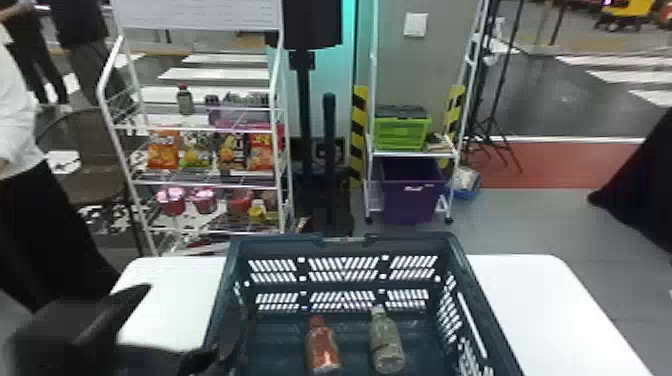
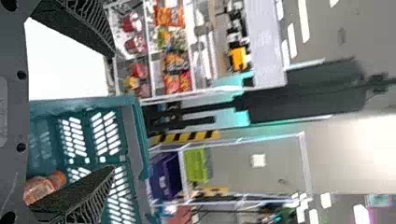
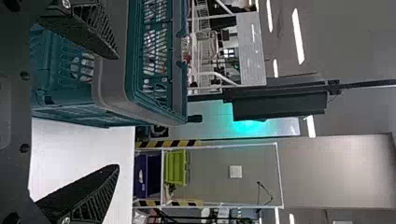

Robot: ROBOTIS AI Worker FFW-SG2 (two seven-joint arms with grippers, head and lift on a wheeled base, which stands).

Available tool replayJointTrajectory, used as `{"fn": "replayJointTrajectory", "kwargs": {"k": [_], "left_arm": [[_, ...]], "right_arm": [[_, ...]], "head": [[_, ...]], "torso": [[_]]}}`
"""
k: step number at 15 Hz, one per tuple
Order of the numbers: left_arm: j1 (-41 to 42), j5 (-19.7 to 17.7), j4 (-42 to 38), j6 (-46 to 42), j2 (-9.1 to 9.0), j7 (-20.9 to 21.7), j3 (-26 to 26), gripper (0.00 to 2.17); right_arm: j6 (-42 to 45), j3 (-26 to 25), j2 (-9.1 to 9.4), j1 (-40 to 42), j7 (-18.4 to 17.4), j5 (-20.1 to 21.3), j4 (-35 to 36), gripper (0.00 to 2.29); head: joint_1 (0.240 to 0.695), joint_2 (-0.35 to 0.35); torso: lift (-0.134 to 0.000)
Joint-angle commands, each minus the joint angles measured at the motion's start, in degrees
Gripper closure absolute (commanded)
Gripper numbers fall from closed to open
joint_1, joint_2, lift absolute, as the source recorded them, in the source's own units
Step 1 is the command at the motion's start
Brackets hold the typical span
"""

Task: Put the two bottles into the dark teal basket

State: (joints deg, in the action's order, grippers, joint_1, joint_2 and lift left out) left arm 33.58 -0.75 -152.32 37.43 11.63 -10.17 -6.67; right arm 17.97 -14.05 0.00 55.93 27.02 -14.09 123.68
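1. Red-orange bottle [image 1: 322, 347] and pale-capped grey bottle [image 1: 387, 346] lying inside dark teal slatted plastic basket [image 1: 345, 241]; placing seemingly finishing.
2. Black left gripper [image 2: 114, 109], black right gripper [image 3: 117, 111] flanking basket, fingers sitting apart.
3. Next: backing both away.

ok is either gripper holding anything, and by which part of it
Nothing is held: the left gripper and right gripper are open, and the red-orange bottle and grey-green bottle are inside the dark teal plastic basket.
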Motion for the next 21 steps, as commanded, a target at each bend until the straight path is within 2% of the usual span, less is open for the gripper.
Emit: {"fn": "replayJointTrajectory", "kwargs": {"k": [1,3,4,8,11,21], "left_arm": [[14.41,0.13,2.20,-21.47,-0.99,0.23,2.71,0.01],[21.18,0.31,9.94,-38.87,-2.49,0.15,2.80,0.01],[22.76,0.13,14.33,-44.67,-3.46,0.23,2.80,0.01],[23.81,0.13,28.04,-58.56,-5.13,-0.03,2.27,0.02],[23.02,0.22,31.47,-60.49,-5.74,0.15,2.27,0.02],[21.53,0.04,31.91,-58.03,-5.65,0.23,1.92,0.02]], "right_arm": [[3.34,0.86,0.05,1.81,-0.03,0.37,0.87,0.05],[4.92,1.57,0.05,2.86,0.05,0.81,0.95,0.05],[4.75,1.74,0.05,3.13,-0.03,1.43,0.95,0.05],[4.39,3.15,0.05,4.01,-0.03,3.45,0.60,0.05],[1.41,3.59,0.05,3.83,-0.12,5.12,0.60,0.05],[0.00,3.15,0.05,3.22,-0.12,4.94,0.07,0.05]], "head": [[0.499,0.000],[0.499,0.000],[0.499,0.000],[0.499,0.000],[0.499,0.000],[0.499,0.000]], "torso": [[0.000],[0.000],[0.000],[0.000],[0.000],[0.000]]}}
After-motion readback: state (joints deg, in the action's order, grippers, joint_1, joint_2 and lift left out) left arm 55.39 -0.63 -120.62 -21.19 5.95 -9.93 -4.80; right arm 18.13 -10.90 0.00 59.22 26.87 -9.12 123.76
